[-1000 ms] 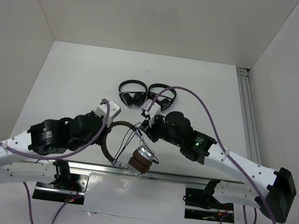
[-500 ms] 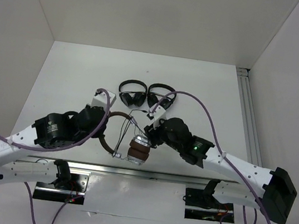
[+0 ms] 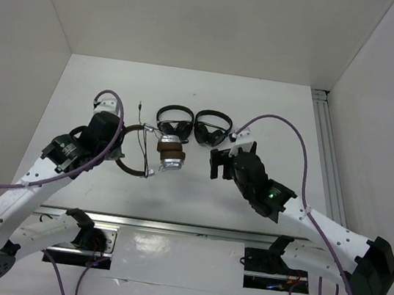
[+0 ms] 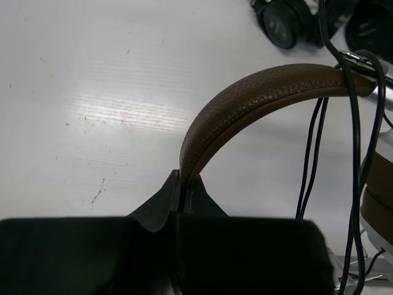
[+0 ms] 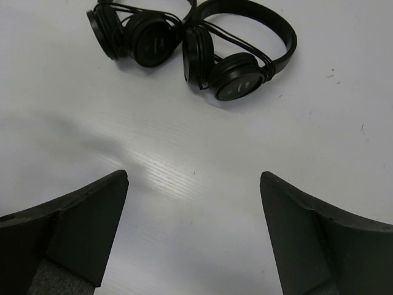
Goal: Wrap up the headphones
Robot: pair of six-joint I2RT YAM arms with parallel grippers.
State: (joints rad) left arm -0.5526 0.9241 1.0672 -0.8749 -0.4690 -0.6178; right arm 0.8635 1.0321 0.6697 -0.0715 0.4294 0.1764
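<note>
**A:** Left gripper point(image 4: 179, 184) was pinched shut on the headphones point(image 4: 245, 98), right on that pebbly brown curved headband. Thin black cable point(image 4: 353, 123) draped over it.

**B:** Yep, held just left of the black folded pair point(image 5: 236, 77). Right gripper point(image 5: 193, 184) gaped wide, holding nothing, over the glossy white table point(image 5: 202, 246).

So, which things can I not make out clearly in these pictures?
- Top external: where the left tool grips the brown headband is hidden under its own wrist.
- Top external: the black cable is too thin to count its turns.
- Left wrist: the earcups are cut off by the right edge.
- Right wrist: the open right tool faces only the two black headphones; the brown headphones fall outside the frame.
</note>
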